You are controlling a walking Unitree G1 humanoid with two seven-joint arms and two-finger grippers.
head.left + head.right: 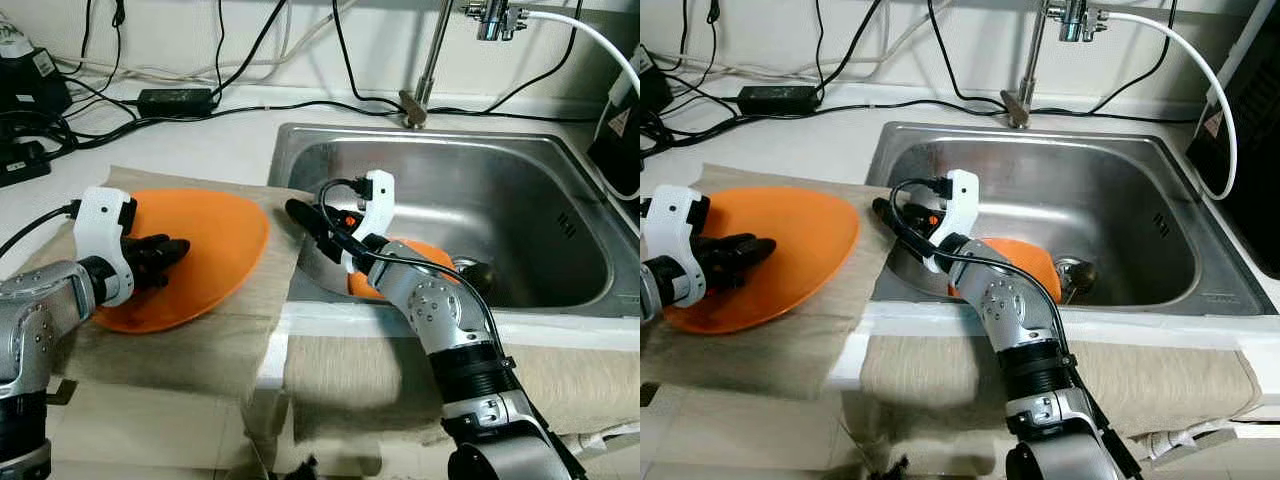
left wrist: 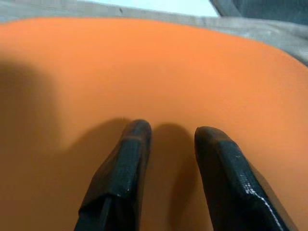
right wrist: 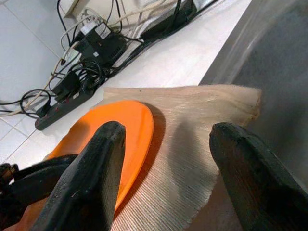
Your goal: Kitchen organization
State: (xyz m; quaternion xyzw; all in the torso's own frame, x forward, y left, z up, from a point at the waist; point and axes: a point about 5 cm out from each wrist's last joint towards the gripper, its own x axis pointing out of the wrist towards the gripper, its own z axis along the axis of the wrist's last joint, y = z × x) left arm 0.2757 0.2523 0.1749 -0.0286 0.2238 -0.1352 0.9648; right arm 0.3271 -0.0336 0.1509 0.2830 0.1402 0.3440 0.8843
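Observation:
An orange plate lies on a beige cloth on the counter left of the sink. My left gripper rests over the plate's middle; in the left wrist view its fingers stand slightly apart on the orange surface, open, with nothing between them. My right gripper hovers at the left rim of the steel sink, pointing toward the plate; it is open wide and holds nothing. A second orange plate lies in the sink basin, partly hidden behind my right arm.
A dark round object sits by the drain. The faucet rises behind the sink. A black power adapter and several cables lie along the back of the counter. A dark appliance stands at far right.

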